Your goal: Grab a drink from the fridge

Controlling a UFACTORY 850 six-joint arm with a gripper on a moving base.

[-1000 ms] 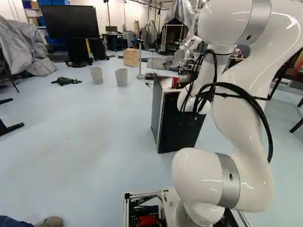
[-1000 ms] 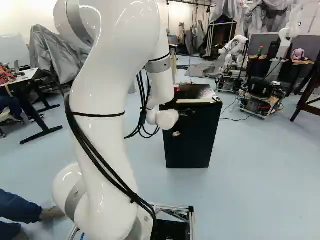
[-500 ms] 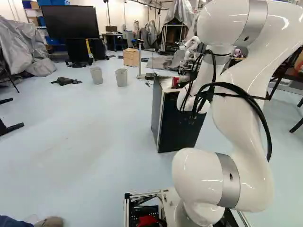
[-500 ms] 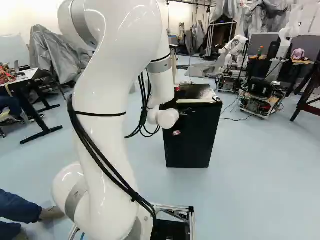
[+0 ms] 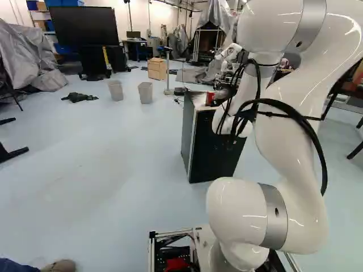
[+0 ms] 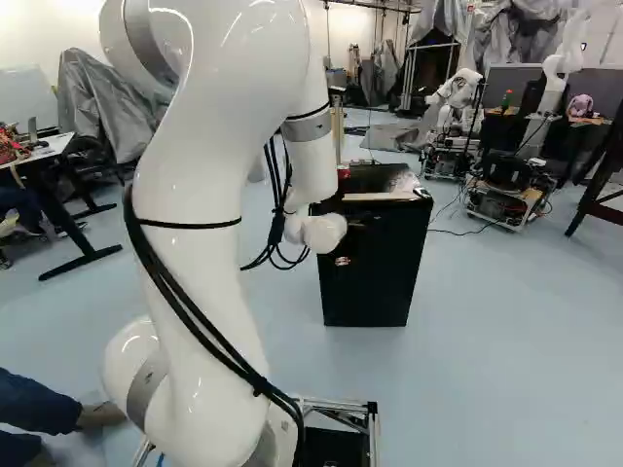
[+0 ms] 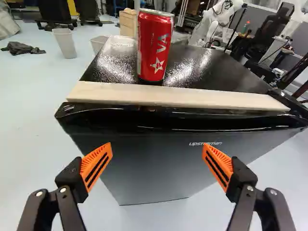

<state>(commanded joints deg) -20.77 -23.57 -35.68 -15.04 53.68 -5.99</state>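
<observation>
In front of the boxy black fridge [image 7: 159, 175], the black, orange-padded gripper [image 7: 157, 146] is spread open. It should probably be raised clear of the flat pale wooden strip [image 7: 178, 96] on the fridge's front edge, advanced level, then closed gently around the smooth red cylindrical metal can [image 7: 155, 45], stood on the fridge's glossy top.

Pale blue floor [image 5: 85, 164], white wall [image 6: 58, 24], black screen [image 5: 85, 25], wooden cabinet [image 5: 157, 69]

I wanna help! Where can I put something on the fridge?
Behind the wooden strip, the fridge top is bare both sides of the red can, wider toward another robot. The strip crowds the front edge, the can just behind.
</observation>
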